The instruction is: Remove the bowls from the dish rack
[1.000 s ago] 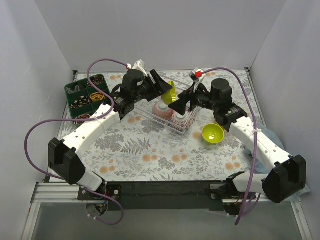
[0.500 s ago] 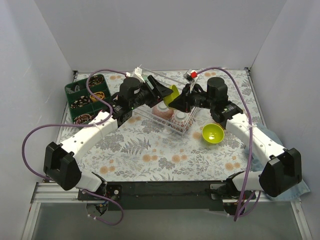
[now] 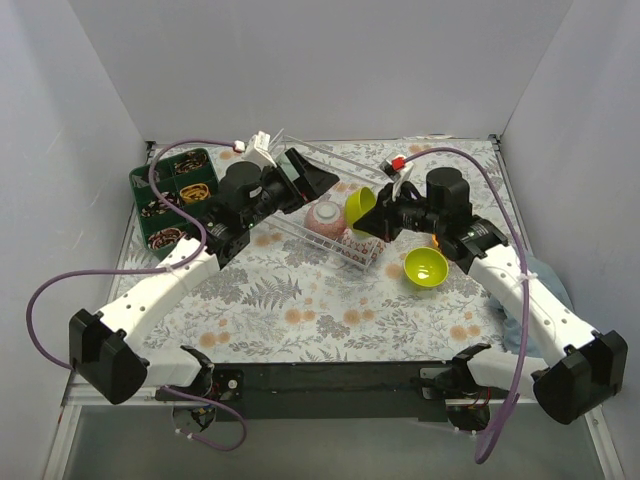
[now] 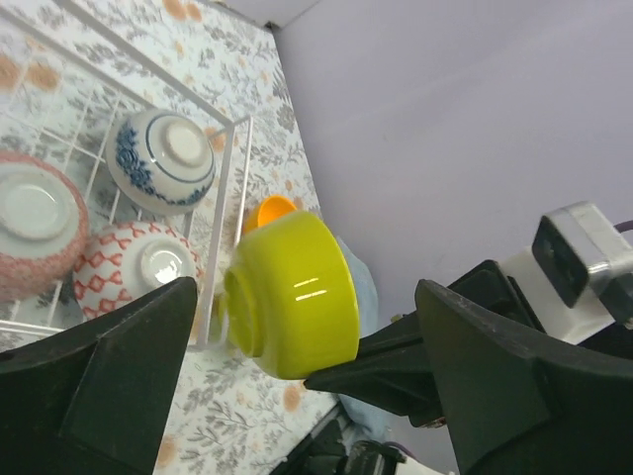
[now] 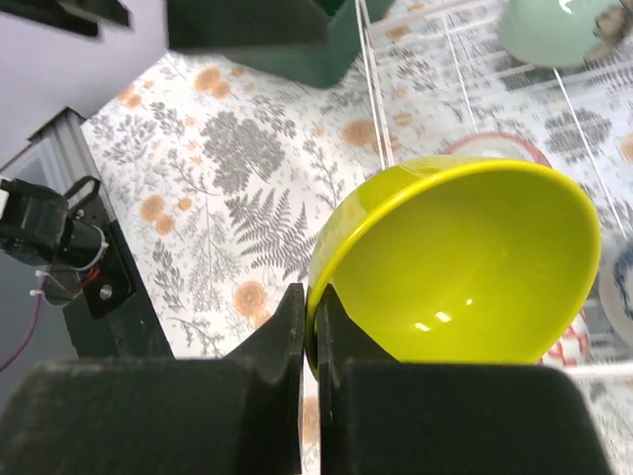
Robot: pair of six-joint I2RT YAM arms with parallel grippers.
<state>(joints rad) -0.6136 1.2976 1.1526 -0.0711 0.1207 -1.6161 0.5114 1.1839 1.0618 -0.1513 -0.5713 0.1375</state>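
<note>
Aloft, right claw point(image 5: 310, 336) on lime-yellow bowl point(image 5: 465, 267)

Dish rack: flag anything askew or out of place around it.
The dish rack sits skewed to the table edges. The right claw pinches a lime-yellow bowl by its rim, tipped on its side above the rack. Nothing spilled or broken shows.

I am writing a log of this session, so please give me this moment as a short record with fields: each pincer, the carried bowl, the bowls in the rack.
right pincer: shut on the rim of a lime-yellow bowl
carried bowl: tilted, in the air over the dish rack
left pincer: open, empty, left of the carried bowl
in rack: pink-patterned bowl, red-lattice bowl, blue-and-white bowl, all base up; pale green bowl
on table: second lime-yellow bowl, upright, right of the rack
</note>
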